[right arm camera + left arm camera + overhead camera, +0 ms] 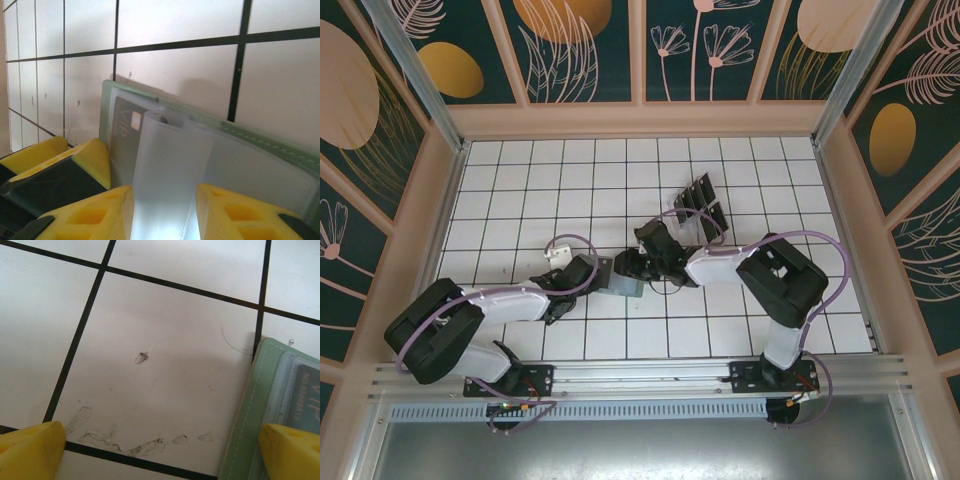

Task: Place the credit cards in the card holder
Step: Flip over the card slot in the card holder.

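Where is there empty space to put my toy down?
Bare tiles lie along the back wall and at the right edge, past the right arm. The middle is crowded: left gripper and right gripper meet at the green card holder, black cards just behind.

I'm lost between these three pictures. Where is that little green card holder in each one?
Top external: the card holder lies just left of the picture's centre, on the white tiles.
Left wrist: the card holder sits in the bottom right corner, stitched green edge showing.
Right wrist: the card holder spans the middle and right, its clear pockets facing the camera.
Shared landmark: the grey VIP card in its pocket, seen in both wrist views.
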Available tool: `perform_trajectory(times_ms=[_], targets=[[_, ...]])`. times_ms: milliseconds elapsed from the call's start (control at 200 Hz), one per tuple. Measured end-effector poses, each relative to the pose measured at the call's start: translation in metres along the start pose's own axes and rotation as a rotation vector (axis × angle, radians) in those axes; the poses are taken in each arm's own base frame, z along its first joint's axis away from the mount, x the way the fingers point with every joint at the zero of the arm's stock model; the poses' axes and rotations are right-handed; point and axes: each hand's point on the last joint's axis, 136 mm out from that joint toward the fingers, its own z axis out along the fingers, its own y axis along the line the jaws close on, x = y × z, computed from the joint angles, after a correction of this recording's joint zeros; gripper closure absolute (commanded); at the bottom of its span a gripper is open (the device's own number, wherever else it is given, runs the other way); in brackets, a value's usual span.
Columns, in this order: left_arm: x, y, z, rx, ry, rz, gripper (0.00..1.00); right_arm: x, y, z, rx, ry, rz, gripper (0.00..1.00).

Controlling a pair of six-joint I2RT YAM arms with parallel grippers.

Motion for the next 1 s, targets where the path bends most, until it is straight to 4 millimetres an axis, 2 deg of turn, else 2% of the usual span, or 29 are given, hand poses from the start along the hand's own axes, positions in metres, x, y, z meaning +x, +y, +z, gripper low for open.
perform_trajectory(times_ms=[190,365,616,826,1001], targets=[[0.000,0.000,-0.011,0.033,0.018,-0.017,0.01,-0.004,0.016,0.000,-0.025,0.000,-0.013,0.62],[-0.017,-0.003,-0.031,0.089,-0.028,-0.080,0.01,-0.011,0.031,0.003,-0.054,-0.003,-0.023,0.62],[-0.036,-0.002,-0.056,0.151,-0.087,-0.157,0.02,-0.011,0.034,0.021,-0.045,0.027,-0.024,0.62],[-0.035,0.001,-0.058,0.145,-0.082,-0.160,0.01,-0.012,0.034,0.037,-0.037,0.056,-0.023,0.62],[-0.034,0.002,-0.057,0.140,-0.076,-0.156,0.01,-0.010,0.034,0.043,-0.033,0.077,-0.024,0.57]])
